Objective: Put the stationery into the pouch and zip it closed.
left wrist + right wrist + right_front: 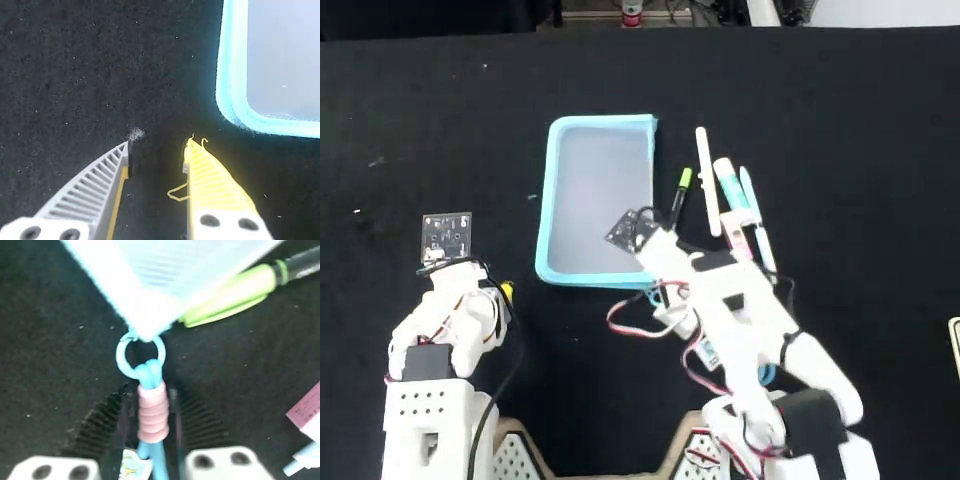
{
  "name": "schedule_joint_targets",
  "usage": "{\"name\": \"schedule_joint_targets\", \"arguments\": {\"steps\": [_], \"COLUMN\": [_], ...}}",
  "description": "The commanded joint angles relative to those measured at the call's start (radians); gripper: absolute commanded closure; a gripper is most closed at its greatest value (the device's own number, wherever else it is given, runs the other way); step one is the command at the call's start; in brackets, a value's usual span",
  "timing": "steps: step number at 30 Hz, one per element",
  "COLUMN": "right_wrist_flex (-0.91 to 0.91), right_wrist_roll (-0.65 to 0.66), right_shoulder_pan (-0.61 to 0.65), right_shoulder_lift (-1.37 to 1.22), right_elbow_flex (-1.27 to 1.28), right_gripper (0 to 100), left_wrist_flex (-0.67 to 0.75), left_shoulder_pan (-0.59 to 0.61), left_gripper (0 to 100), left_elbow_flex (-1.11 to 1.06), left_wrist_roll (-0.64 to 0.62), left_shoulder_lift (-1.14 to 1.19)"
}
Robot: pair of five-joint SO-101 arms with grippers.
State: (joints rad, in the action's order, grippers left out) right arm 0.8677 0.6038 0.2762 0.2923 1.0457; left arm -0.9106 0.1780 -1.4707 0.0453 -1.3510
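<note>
— Where does the pouch sit against your grippers?
— Mid-table and flat, its long axis running from the table's near edge to the far edge. My right gripper is pinched on the beaded zip pull at the pouch's near right corner. My left gripper hangs with its fingers parted, just beside the near left corner.
— And the stationery?
— The green highlighter and the white stick lie beside the pouch, toward the table's right edge, on roughly the same axis. The print on the pink label is too blurred to read.

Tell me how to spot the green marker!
Find the light blue pouch in the middle of the black table. Beside its edge lie several pens; the marker is nearest the pouch. Only it has a lime-green end and black body.
</note>
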Motion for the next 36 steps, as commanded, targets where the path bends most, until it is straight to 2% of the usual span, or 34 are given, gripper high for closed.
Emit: {"name": "schedule_joint_targets", "arguments": {"steps": [1, 8, 15, 19, 23, 27, 36], "right_wrist_flex": [0.043, 0.262, 0.281, 0.282, 0.288, 0.298, 0.288], "right_wrist_roll": [-0.003, -0.006, -0.008, -0.009, -0.009, -0.011, -0.015], "right_shoulder_pan": [-0.008, -0.008, 0.046, 0.086, 0.112, 0.109, 0.115], "right_shoulder_lift": [-0.036, 0.185, 0.458, 0.559, 0.630, 0.685, 0.739], "right_elbow_flex": [-0.058, -0.205, -0.220, -0.225, -0.242, -0.254, -0.263], "right_gripper": [98.5, 98.8, 98.8, 98.8, 98.8, 98.8, 98.8], "left_wrist_flex": [0.008, -0.014, -0.008, 0.000, 0.106, 0.239, 0.336], "left_shoulder_pan": [0.001, 0.035, 0.068, -0.019, -0.139, -0.174, -0.208], "left_gripper": [82, 82, 82, 82, 82, 82, 82], "left_elbow_flex": [0.013, 0.105, 0.352, 0.453, 0.421, 0.358, 0.443], "left_wrist_roll": [0.000, 0.000, 0.032, 0.037, 0.055, 0.127, 0.112], "left_shoulder_lift": [-0.014, -0.014, -0.014, -0.003, 0.011, 0.126, 0.549]}}
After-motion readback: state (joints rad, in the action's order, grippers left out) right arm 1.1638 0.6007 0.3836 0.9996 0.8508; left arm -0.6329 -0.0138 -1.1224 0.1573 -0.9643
